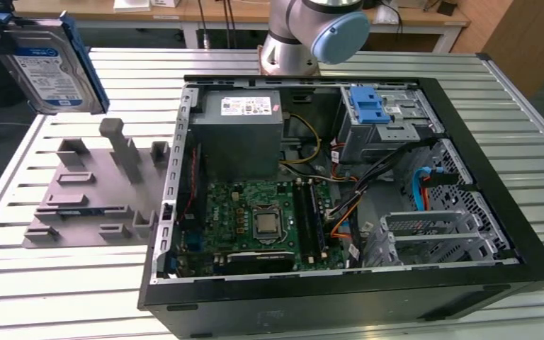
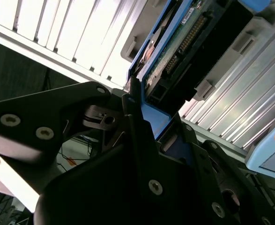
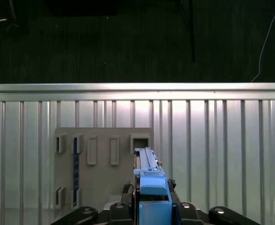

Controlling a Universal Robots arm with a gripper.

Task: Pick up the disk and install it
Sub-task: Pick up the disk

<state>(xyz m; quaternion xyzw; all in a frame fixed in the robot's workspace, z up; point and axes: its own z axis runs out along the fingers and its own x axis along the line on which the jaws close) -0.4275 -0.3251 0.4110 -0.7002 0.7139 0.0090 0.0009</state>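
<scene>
Blue-framed disk (image 1: 50, 67) (label facing out) sits clamped between the fingers (image 2: 137, 126) above the grey holder (image 1: 93, 202)

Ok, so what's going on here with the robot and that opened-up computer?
The arm's gripper is shut on the disk, gripping its blue carrier, and holds it in the air above the grey slotted holder at the exterior view's left. The open computer case lies beside that holder on the slatted table. The disk is not installed in it yet.
</scene>
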